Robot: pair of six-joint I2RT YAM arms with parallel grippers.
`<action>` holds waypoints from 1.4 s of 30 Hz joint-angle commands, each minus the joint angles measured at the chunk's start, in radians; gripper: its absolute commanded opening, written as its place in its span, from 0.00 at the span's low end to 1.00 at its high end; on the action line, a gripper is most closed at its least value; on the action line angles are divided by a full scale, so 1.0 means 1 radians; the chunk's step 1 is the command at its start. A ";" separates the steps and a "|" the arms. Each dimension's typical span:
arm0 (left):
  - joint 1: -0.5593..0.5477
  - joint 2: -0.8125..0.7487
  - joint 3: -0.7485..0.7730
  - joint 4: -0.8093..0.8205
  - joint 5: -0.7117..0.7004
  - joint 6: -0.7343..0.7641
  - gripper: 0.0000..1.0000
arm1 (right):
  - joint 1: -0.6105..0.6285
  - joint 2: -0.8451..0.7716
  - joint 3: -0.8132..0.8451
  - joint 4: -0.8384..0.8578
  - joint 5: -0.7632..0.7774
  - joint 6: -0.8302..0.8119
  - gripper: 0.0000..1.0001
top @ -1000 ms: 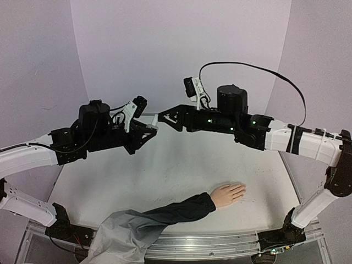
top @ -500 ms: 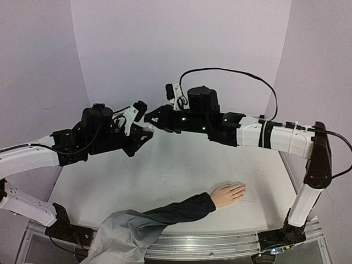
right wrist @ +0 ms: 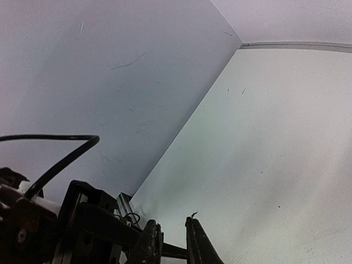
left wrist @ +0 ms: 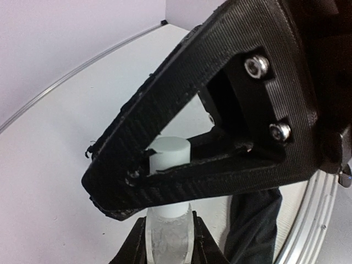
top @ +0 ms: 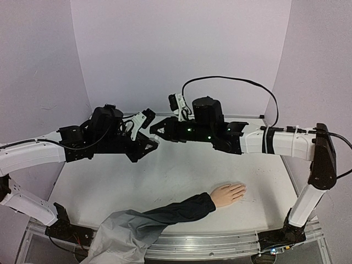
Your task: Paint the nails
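Left gripper (top: 153,142) clenched on a clear bottle (left wrist: 168,237), held above the worktop (top: 181,176) middle, toward the far edge. Right gripper (top: 157,131) meets it, fingers pinching the white cap (left wrist: 169,153). Nails (top: 242,190) barely discernible on mannequin hand (top: 228,194), palm down by the near edge, right of centre, well apart from both grippers.

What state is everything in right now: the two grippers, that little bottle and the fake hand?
Left gripper: shut on the clear bottle.
Clear bottle: held in the air, its white cap seemingly on.
White cap: among the right gripper's fingers.
Right gripper: at the cap; unclear whether it is clamped.
Mannequin hand: flat on the table; its nails are too small to judge.
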 commanded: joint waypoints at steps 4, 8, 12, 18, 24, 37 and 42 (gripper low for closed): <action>0.008 -0.024 0.069 0.152 0.639 -0.061 0.00 | -0.060 -0.193 -0.211 0.400 -0.617 -0.229 0.00; 0.009 -0.008 0.069 0.241 0.823 -0.108 0.00 | -0.059 -0.238 -0.350 0.738 -0.890 -0.109 0.00; 0.010 0.004 0.065 0.241 0.704 -0.110 0.00 | -0.059 -0.264 -0.354 0.599 -0.747 -0.186 0.00; 0.010 -0.029 0.015 0.242 0.419 -0.099 0.00 | -0.060 -0.322 -0.320 0.371 -0.377 -0.197 0.36; 0.009 -0.065 -0.006 0.195 0.089 -0.066 0.00 | -0.060 -0.341 -0.284 0.160 -0.114 -0.110 0.87; 0.008 -0.009 0.041 0.155 -0.067 0.001 0.00 | 0.019 -0.132 -0.015 0.049 0.108 0.039 0.55; 0.008 -0.012 0.042 0.152 -0.069 0.020 0.00 | 0.039 -0.037 0.100 -0.006 0.182 0.065 0.45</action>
